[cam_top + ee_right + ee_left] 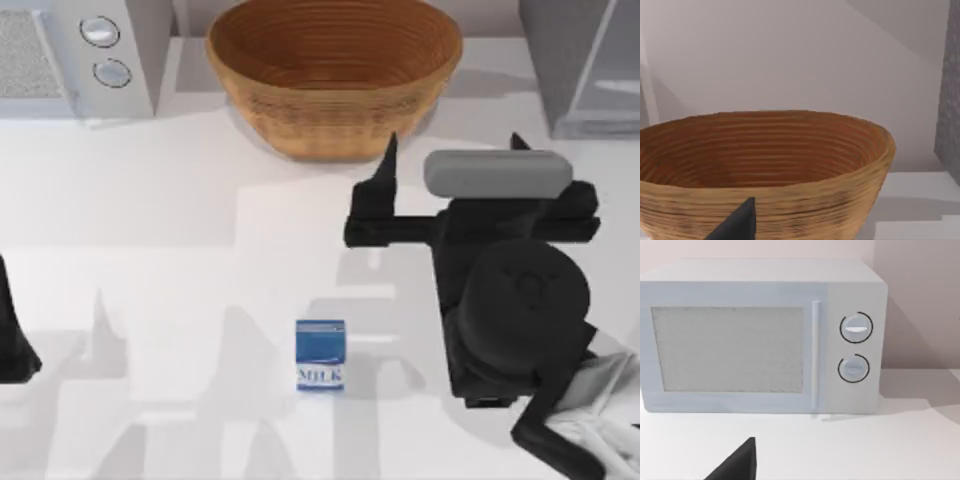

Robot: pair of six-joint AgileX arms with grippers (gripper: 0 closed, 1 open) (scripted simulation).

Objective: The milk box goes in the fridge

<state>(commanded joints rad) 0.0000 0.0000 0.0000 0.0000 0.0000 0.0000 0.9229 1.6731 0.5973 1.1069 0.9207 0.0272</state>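
White smooth surface (180, 250) carries boxy milk box (320, 355); ribbed woven bowl (334, 75) at twelve o'clock; right hand (452, 160) released, left hand's (12, 345) grip untellable.

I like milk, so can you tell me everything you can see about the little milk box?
The milk box is a small carton, blue on its upper part, with a white band below that says "MILK" in blue letters. It looks like smooth cardboard and seems closed. It stands upright on the white table, near the front and about the middle, with its letters facing the front. Nothing touches it but the table. The big woven bowl sits far behind it.
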